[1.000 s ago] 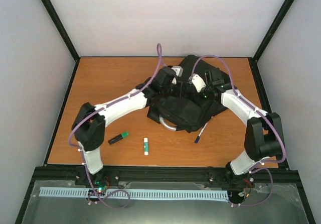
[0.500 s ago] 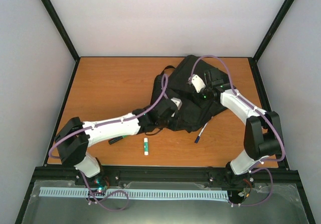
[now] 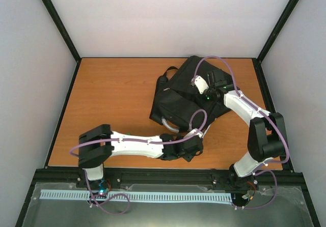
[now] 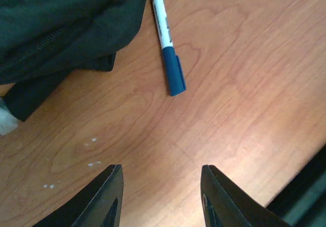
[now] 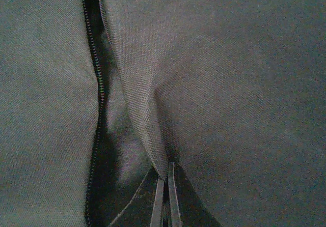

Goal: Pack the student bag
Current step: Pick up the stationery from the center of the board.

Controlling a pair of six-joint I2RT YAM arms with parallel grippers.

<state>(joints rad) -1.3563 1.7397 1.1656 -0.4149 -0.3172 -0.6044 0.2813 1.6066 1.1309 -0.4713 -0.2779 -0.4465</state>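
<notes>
Seen from above, a large black fabric student bag lies crumpled on the right half of an orange-brown wooden table, toward the far edge. The right gripper is clenched on a raised fold of the student bag beside its open zip, apparently lifting the cloth so the mouth gapes for packing. The left arm reaches low across the near edge of the table. The left gripper hovers just above bare wood with its jaws spread and nothing between them. Just ahead of it lies a white pen with a blue cap, its far end right beside the bag's edge (only the pen's white barrel can be made out from overhead). The pen is probably the next item to go in, and the jaws look parted ready to close across its thin barrel. The pen could roll on the smooth wood.
</notes>
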